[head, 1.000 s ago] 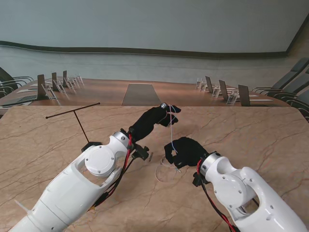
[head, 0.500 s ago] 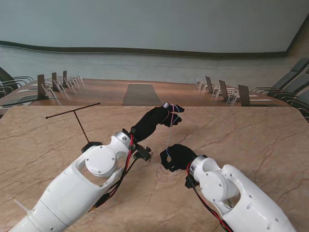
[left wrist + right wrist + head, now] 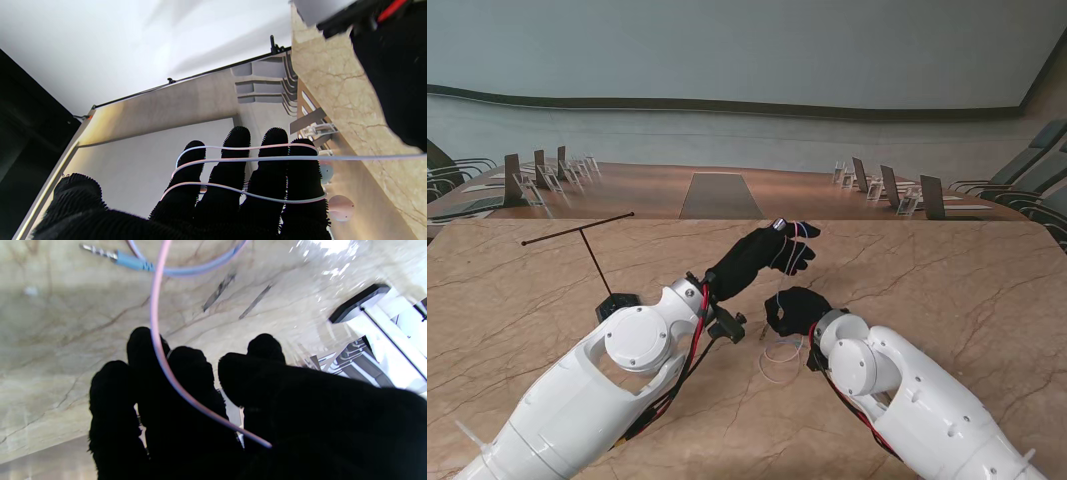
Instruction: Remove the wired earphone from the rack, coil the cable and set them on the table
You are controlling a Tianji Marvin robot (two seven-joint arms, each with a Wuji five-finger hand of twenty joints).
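The left hand (image 3: 772, 255) is reaching out over the marble table (image 3: 947, 270), raised off the surface, with its arm stretching forward from the near left. Its four fingers (image 3: 233, 166) are extending side by side and slightly apart, and the earphone cable (image 3: 247, 160) is wrapping across them in three turns; the thumb is standing off to one side. So this hand is carrying the coil around its fingers rather than pinching it.

The right hand (image 3: 795, 308) is sitting nearer to me and just right of the left forearm, low over the table, wrist bending inward. Its fingers (image 3: 186, 383) are curling together and the pinkish cable is running between them and the thumb, so it is gripping the wire. A loose loop is lying on the table beside this hand, ending in the blue audio plug (image 3: 128, 260).

The thin black T-shaped rack (image 3: 592, 240) is standing well apart on the left, bare.
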